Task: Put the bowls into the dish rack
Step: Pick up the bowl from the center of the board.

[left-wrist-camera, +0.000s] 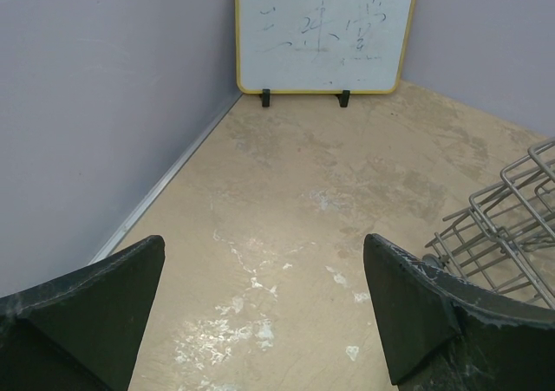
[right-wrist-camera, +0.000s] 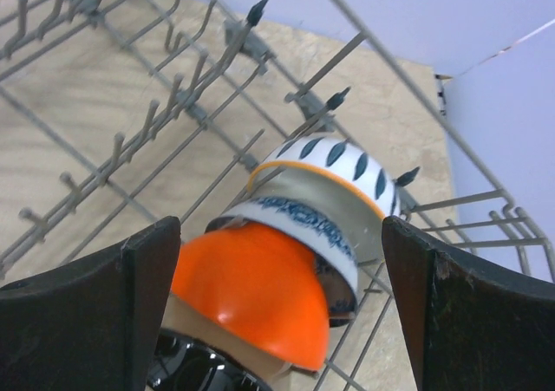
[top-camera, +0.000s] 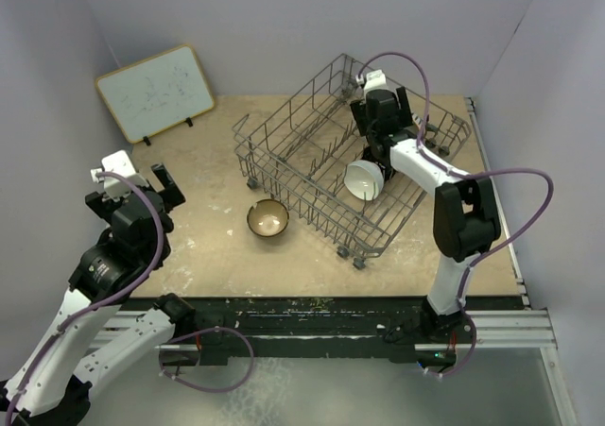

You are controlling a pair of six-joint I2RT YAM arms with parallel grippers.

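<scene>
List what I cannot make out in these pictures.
Top view: the right arm hides the orange bowl in the rack.
Right wrist view: the bottom edge cuts off the black bowl.
Left wrist view: the right edge cuts off the rack.
Whiteboard: writing too faint to read.
</scene>
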